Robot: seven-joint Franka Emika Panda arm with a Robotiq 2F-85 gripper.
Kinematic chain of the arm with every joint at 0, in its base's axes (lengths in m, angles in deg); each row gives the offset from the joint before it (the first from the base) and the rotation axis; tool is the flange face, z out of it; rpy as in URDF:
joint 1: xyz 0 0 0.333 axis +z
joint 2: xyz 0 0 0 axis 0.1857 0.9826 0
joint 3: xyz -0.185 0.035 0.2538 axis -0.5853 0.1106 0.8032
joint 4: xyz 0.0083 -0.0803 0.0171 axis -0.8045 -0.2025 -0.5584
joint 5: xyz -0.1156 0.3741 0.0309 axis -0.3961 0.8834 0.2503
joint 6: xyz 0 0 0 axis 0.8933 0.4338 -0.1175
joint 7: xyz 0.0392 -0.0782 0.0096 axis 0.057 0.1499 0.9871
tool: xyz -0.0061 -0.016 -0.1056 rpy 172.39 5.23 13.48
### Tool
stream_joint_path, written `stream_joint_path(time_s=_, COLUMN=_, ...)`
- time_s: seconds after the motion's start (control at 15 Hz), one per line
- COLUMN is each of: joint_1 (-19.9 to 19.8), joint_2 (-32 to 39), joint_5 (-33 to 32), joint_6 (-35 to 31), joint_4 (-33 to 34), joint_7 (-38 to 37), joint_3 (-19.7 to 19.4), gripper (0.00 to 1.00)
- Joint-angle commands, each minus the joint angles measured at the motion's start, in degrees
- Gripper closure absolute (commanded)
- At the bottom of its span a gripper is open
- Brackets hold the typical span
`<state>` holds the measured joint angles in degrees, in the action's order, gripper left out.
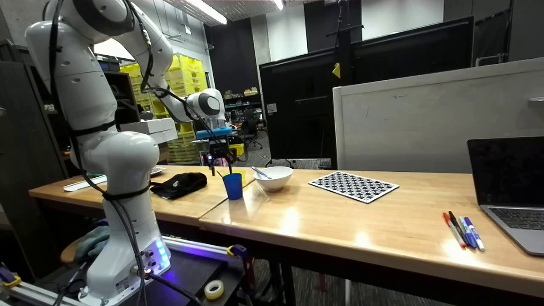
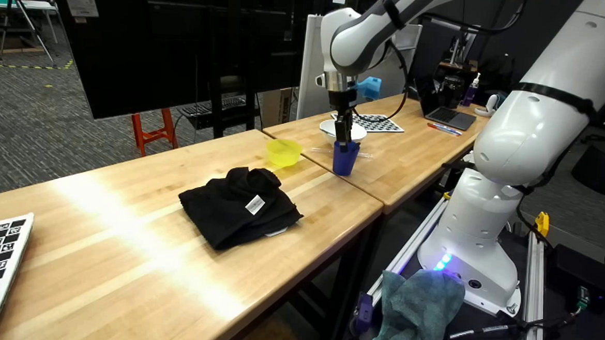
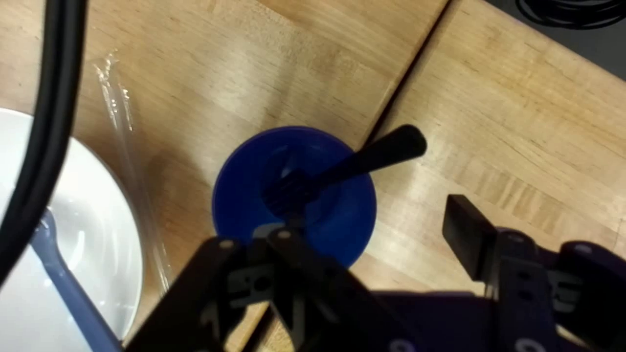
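The claw (image 3: pixel 366 231) stood with its 2 fingers well apart and had hold of nothing. In the wrist view, 1 finger lay across the opening of the blue cup (image 2: pixel 344 164) and the other was outside the rim; I could not tell whether either touched it. The cup stood upright on the wooden surface (image 1: pixel 382 221), beside the seam running across it. A black fork (image 3: pixel 352 167) leaned in the cup, tines down inside, handle poking out past the rim.

Between the cup and a white bowl (image 1: pixel 278 183) lay a clear plastic strip (image 3: pixel 139 195); a blue-grey utensil (image 3: pixel 73 293) rested in that bowl. Across the seam, near the cup, stood a yellow bowl (image 2: pixel 283 153), with a crumpled black cloth (image 2: pixel 241 208) on that same side.

Farther along were a patterned black-and-white board (image 1: pixel 355 186), 4 pens (image 1: pixel 468 233) side by side and an open laptop (image 1: pixel 508 174).
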<state>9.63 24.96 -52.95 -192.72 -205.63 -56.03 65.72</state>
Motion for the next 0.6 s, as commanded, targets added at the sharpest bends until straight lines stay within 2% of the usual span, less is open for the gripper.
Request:
stream_joint_path(time_s=0.0, joint_1=0.1, joint_2=-1.3, joint_5=-0.4, joint_6=3.0, joint_4=0.2, joint_7=-0.8, joint_3=0.4, gripper=0.0)
stream_joint_path(time_s=0.53, joint_1=0.1, joint_2=-2.7, joint_5=-0.3, joint_6=8.5, joint_4=-0.4, joint_7=-1.6, joint_3=0.6, gripper=0.0)
